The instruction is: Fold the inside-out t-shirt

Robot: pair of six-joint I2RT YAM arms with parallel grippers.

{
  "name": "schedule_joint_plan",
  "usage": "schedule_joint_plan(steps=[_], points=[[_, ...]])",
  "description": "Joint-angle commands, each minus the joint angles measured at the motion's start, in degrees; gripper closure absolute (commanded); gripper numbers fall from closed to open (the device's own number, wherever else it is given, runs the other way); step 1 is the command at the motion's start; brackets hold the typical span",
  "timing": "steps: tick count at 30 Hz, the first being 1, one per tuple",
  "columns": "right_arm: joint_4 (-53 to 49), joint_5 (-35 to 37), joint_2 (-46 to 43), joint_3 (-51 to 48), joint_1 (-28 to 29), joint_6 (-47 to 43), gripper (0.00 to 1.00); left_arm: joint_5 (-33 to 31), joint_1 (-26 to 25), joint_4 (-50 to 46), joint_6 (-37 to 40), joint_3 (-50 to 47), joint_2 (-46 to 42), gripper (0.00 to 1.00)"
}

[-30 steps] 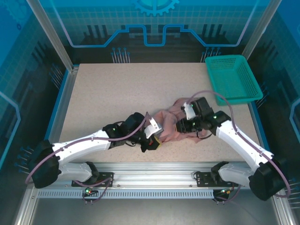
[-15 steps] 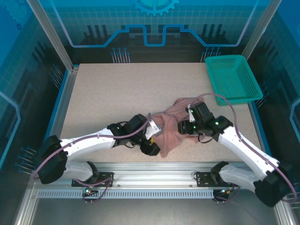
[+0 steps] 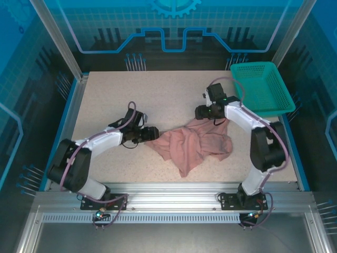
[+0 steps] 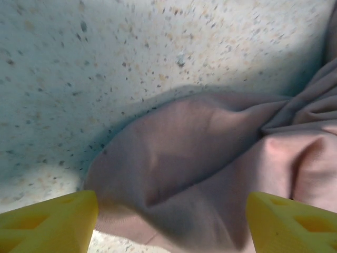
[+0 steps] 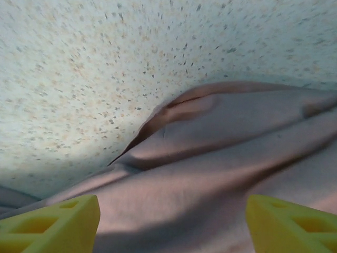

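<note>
The inside-out t-shirt (image 3: pixel 192 145) is a dusty pink cloth lying rumpled and spread on the table's near middle. My left gripper (image 3: pixel 154 133) sits low at the shirt's left edge, pointing right at it. In the left wrist view its yellow fingers (image 4: pixel 47 221) stand wide apart, open, with the shirt (image 4: pixel 200 153) lying on the table between and ahead of them. My right gripper (image 3: pixel 202 112) is at the shirt's far edge. Its fingers (image 5: pixel 50 224) are also spread open over the cloth (image 5: pixel 221 174), gripping nothing.
A teal mesh basket (image 3: pixel 261 87) stands at the back right corner, close behind the right arm. The speckled table (image 3: pixel 131 95) is bounded by blue rails at the sides and a metal frame at the near edge.
Both grippers have opened and let go of the shirt. The left arm swung back to the shirt's left edge, the right arm to its far edge. The shirt now lies spread wider.
</note>
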Motion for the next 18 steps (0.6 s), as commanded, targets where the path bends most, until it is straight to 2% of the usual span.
schedule_joint_plan(steps=[1,4,5,9,11,12,13,18], points=[[-2.81,-1.34,5.44,3.57,1.10,-2.47,0.24,4.21,-0.09,3.13,-3.42,2.88,4.36,0.27],[-3.65,-2.47,9.65,5.74,1.90,-2.42,0.31,6.50,-0.29,6.93,-4.72,3.06,6.91,0.35],[-3.77,-2.70,10.75,6.36,1.78,-2.23,0.37,6.89,-0.39,8.00,-5.03,3.14,7.39,0.41],[-2.89,-2.66,11.42,7.92,0.89,-2.30,0.79,7.50,-0.38,11.15,-4.88,3.41,7.78,0.67],[-1.84,-3.56,9.65,8.45,-0.16,-2.23,0.96,7.01,-0.32,11.72,-4.08,4.04,7.53,0.82],[-0.68,-3.87,7.86,8.56,-0.73,-2.21,1.00,6.75,-0.22,12.43,-3.68,4.42,7.19,0.90],[0.26,-4.25,6.07,8.65,-1.18,-2.42,1.00,6.50,0.03,13.05,-3.45,4.65,6.81,0.99],[4.53,-5.97,-4.45,11.31,-3.61,-3.18,1.00,2.04,2.01,15.48,-1.07,8.02,0.36,1.00]])
